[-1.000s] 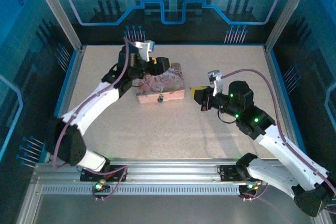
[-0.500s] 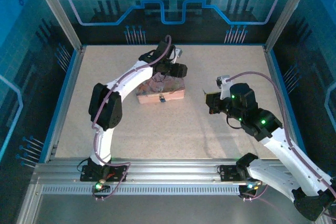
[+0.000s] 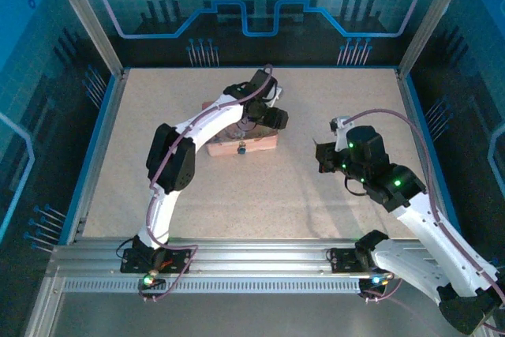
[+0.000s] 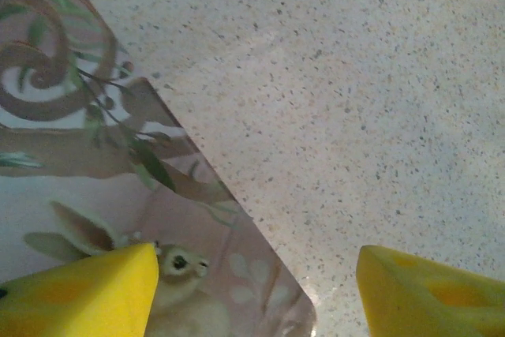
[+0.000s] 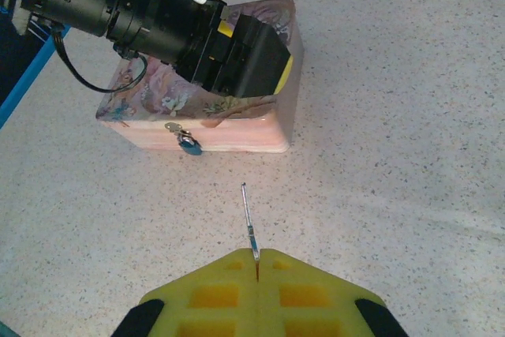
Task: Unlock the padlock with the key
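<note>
Key [image 5: 249, 222], likely stiff, light and slippery, was pinched by its head in clenched right gripper [image 5: 256, 264]; padlock [image 5: 188, 144] hung at eleven o'clock; left gripper [image 4: 256, 290] gaped over box [image 4: 95, 195].

The pink rectangular picture box [image 4: 118, 195] has a smooth, glossy printed lid. The pale speckled worktop [image 4: 355, 76] looks matt and finely grained. The thin silvery metal key [image 5: 249, 215] is bare and smooth, and the tiny padlock [image 5: 188, 143] gleams metallic. The right claw [image 5: 256, 264] has yellow fingers [image 5: 213, 297] of matt moulded plastic.
</note>
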Controlling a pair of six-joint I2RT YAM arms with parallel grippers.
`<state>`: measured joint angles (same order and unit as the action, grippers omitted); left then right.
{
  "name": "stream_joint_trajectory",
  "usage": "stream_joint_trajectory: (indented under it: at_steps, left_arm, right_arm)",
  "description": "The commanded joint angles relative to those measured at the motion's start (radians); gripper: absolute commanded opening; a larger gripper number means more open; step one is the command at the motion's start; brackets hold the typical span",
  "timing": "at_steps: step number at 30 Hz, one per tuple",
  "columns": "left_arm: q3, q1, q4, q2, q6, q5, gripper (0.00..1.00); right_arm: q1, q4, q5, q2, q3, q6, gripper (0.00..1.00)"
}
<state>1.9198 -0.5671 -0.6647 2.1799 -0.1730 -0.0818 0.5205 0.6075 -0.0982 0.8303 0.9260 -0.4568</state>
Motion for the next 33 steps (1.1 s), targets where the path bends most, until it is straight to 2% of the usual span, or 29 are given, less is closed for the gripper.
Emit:
stream_joint_trajectory:
  at_steps: [1,15,27,33]
  left_arm:
    - [-0.050,-0.024,-0.018,-0.021,0.028,0.008,0.69]
    - [-0.212,-0.096,0.041,-0.140,0.002,-0.024,0.69]
    - [-0.280,-0.169,0.062,-0.192,-0.032,-0.034,0.69]
    - [-0.285,-0.169,0.083,-0.269,-0.033,-0.045,0.71]
  right_arm:
    - [-0.026,0.043,-0.012,-0.013,0.016,-0.019,0.00]
    - [-0.135,0.064,0.079,-0.029,0.002,-0.026,0.00]
    - [-0.145,0.039,0.110,-0.005,-0.009,-0.039,0.00]
    - [-0.144,0.002,0.140,0.021,-0.023,-0.047,0.00]
